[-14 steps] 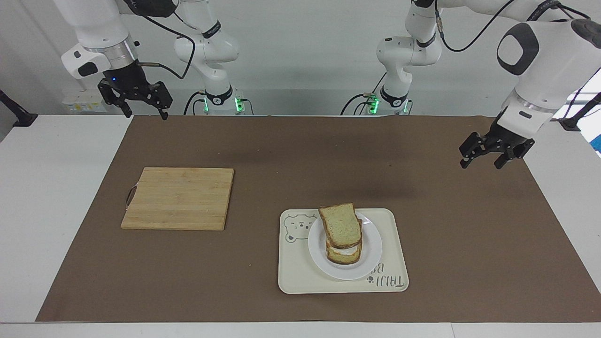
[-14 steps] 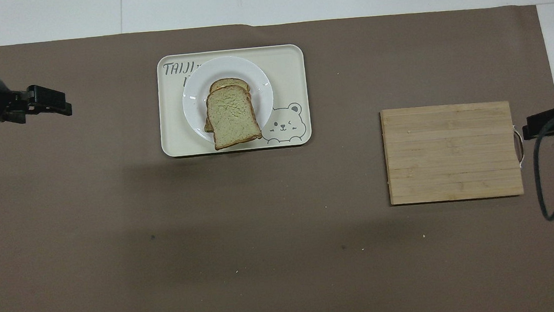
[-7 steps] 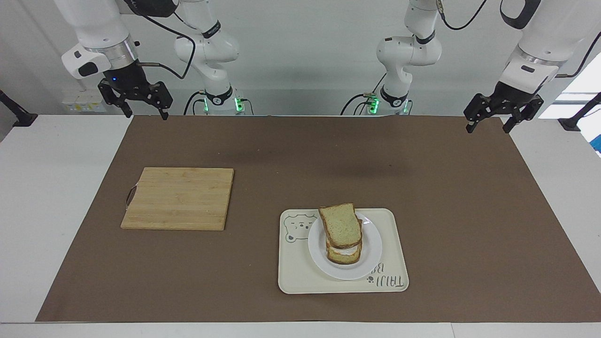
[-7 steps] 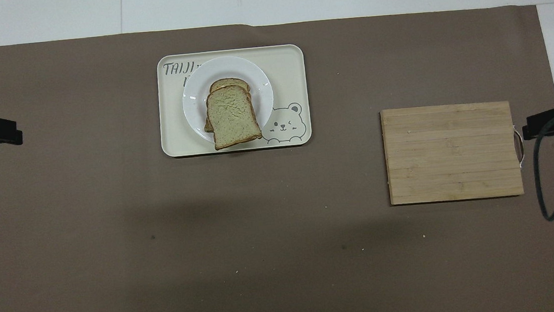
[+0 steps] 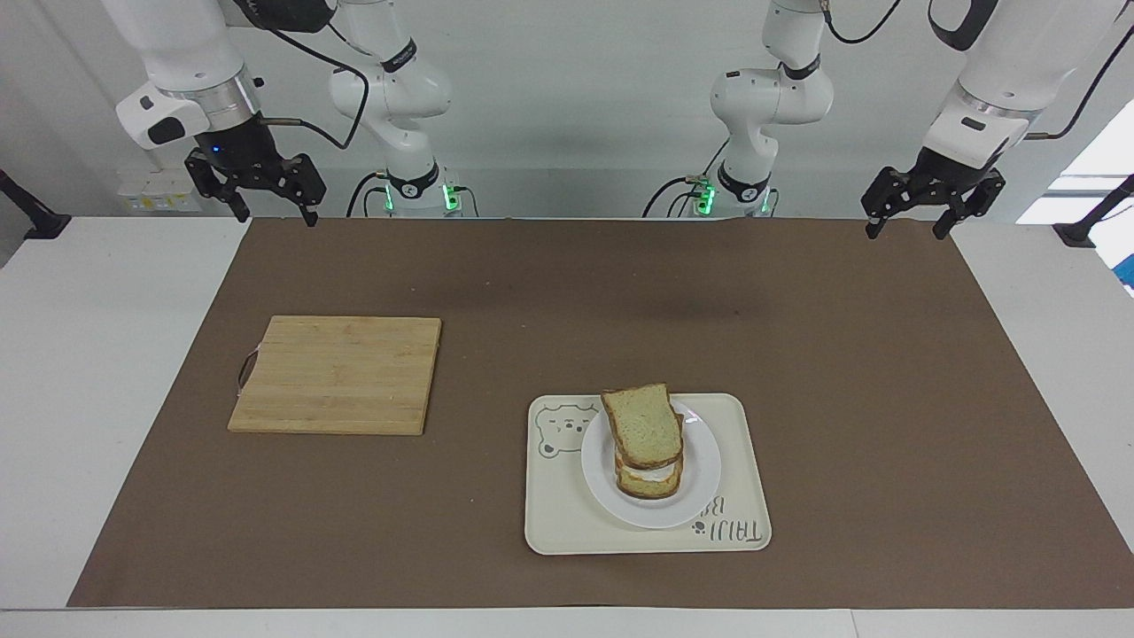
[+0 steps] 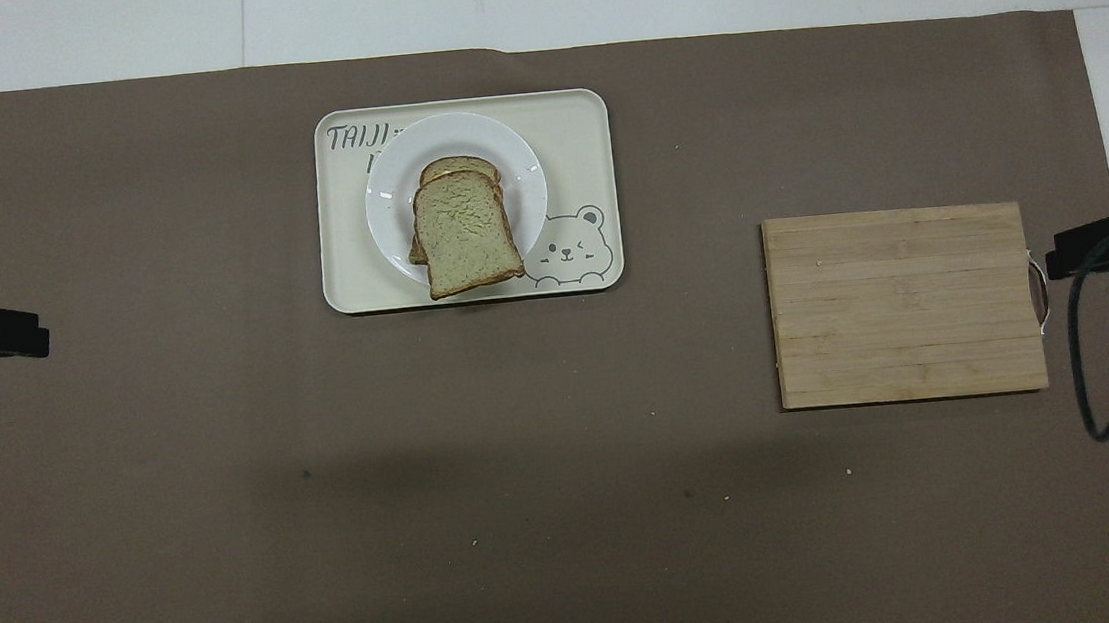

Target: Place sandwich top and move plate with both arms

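Two grippers hang raised at the robots' end of the brown mat [image 5: 567, 292], both empty with fingers spread apart. The left gripper [image 5: 909, 224] is over the mat's corner at the left arm's end, at about 2 o'clock in the facing view; in the overhead view only its tip shows, at 9 o'clock. The right gripper [image 5: 274, 213] is over the mat's edge at the right arm's end, about 10 o'clock in the facing view, with its tip at 3 o'clock overhead, just beside the handle of the cutting board [image 6: 905, 303].

The sandwich top [image 6: 464, 235] lies on a stack of bread, set slightly askew and overhanging the slice beneath on the side nearer the robots. The stack sits on the white plate [image 6: 385, 206]. The plate rests on the cream tray [image 6: 578, 119] with a bear drawing, which is farther from the robots than the cutting board, at about 11 o'clock overhead. The board lies well apart from the tray, toward the right arm's end.
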